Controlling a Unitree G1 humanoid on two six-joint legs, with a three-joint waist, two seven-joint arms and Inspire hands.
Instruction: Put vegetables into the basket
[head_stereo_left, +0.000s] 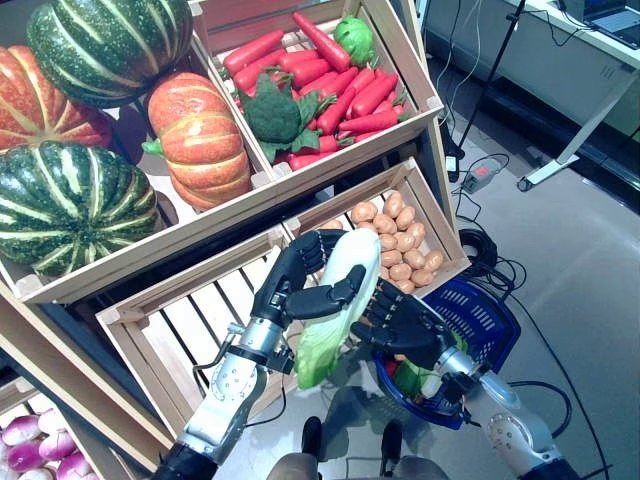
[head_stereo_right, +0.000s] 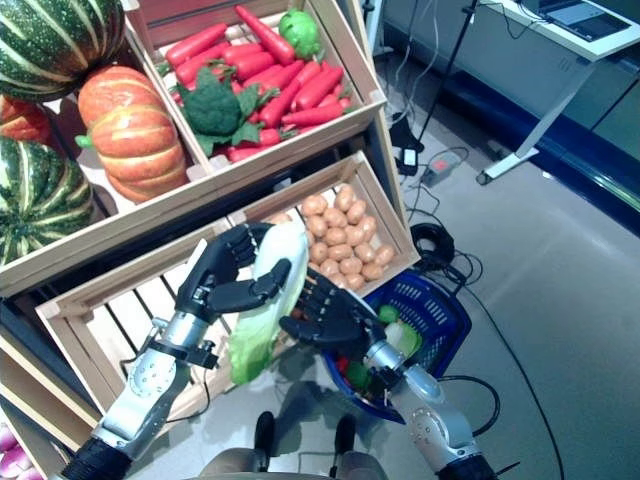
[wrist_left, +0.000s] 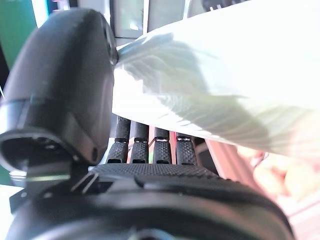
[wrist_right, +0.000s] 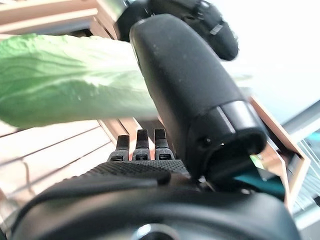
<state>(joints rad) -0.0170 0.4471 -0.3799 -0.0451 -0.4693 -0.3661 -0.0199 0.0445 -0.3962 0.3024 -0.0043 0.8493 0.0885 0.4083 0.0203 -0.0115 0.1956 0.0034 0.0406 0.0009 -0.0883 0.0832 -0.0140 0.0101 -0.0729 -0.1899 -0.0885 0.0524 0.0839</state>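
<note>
Cabbage handover happening right over the crates

Going left to right: the left hand (head_stereo_left: 300, 280) has its fingers and thumb wrapped round a napa cabbage (head_stereo_left: 335, 300), held up in front of the empty slatted crate (head_stereo_left: 190, 320). Just right of it the right hand (head_stereo_left: 405, 325) is against the cabbage's other side, but still open, so only the left is clamped on. Further right, the blue basket (head_stereo_left: 490, 320) on the floor already has a few veggies in. I'd say partway done: this cabbage isn't in yet.
</note>
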